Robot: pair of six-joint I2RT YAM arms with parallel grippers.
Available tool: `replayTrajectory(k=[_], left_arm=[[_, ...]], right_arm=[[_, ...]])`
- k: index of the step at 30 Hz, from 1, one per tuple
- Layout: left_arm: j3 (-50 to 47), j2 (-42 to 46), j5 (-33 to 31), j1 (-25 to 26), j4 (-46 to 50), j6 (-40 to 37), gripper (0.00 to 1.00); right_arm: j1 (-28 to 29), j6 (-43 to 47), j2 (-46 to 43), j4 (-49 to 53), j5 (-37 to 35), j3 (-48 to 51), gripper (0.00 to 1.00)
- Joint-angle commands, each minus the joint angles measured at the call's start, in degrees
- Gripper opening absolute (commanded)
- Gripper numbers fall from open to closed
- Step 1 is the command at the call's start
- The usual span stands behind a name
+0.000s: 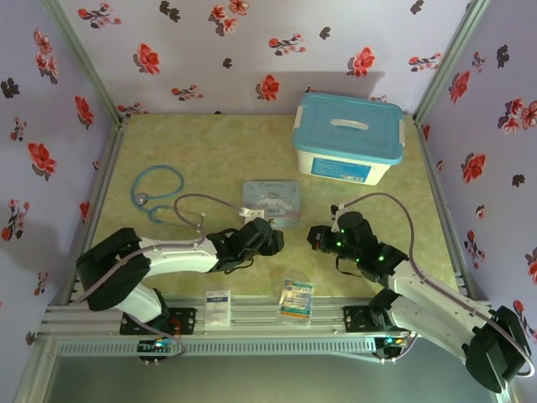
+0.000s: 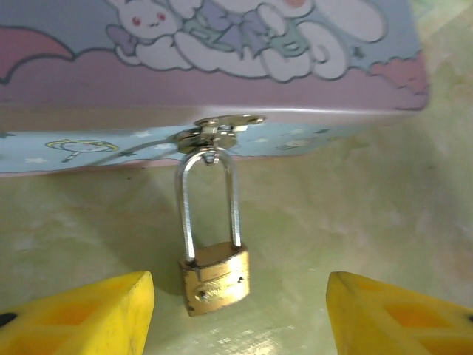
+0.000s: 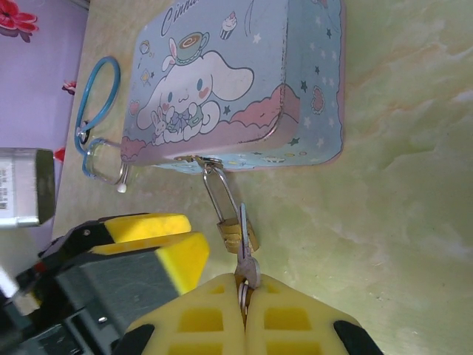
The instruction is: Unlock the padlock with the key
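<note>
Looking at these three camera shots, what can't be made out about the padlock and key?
Right wrist view: key overlaps padlock, so whether its tip is in the keyhole is unclear; right gripper hides its bow.
Left wrist view: the padlock's keyhole face is turned away.
Top view: both too small to pick out near the tin.

Place: was a robot test booth.
Walls: were floral-paper panels (image 1: 201, 38).
Front: was an aluminium rail (image 1: 260, 321) carrying arm bases (image 1: 155, 321).
</note>
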State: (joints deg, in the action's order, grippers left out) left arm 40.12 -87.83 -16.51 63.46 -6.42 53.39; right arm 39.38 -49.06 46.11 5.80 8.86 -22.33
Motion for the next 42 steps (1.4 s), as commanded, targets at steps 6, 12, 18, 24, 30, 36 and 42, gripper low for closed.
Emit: replayTrajectory(k=[6, 12, 18, 24, 30, 36, 42], left_arm=[[2.6, -4.2, -6.7, 1.9, -0.3, -1.7, 0.62], [3.1, -6.1, -4.3, 0.3, -0.2, -0.5, 0.57], [4.9, -8.1, -3.4, 0.2, 0.9, -0.9, 0.51], [7.0, -10.7, -2.2, 0.0, 2.0, -1.2, 0.43], [6.8, -11.6, -0.8, -0.9, 1.7, 0.0, 0.46], [8.4, -13.0, -0.8, -1.1, 4.0, 0.7, 0.45], [8.0, -13.4, 0.9, -1.4, 1.7, 0.0, 0.32]], right_arm=[[-0.2, -0.7, -1.3, -3.5, -1.8, 3.0, 0.0], [-0.2, -0.7, -1.3, -4.2, -1.8, 3.5, 0.0], [-0.2, -1.0, -2.1, -4.5, -1.8, 4.4, 0.0], [-0.2, -1.4, -3.2, -4.9, -2.1, 5.4, 0.0], [-0.2, -1.3, -3.3, -4.8, -2.3, 5.5, 0.0], [-0.2, -1.8, -3.6, -5.4, -2.6, 6.2, 0.0], [-0.2, -2.5, -3.8, -5.9, -3.0, 7.2, 0.0]])
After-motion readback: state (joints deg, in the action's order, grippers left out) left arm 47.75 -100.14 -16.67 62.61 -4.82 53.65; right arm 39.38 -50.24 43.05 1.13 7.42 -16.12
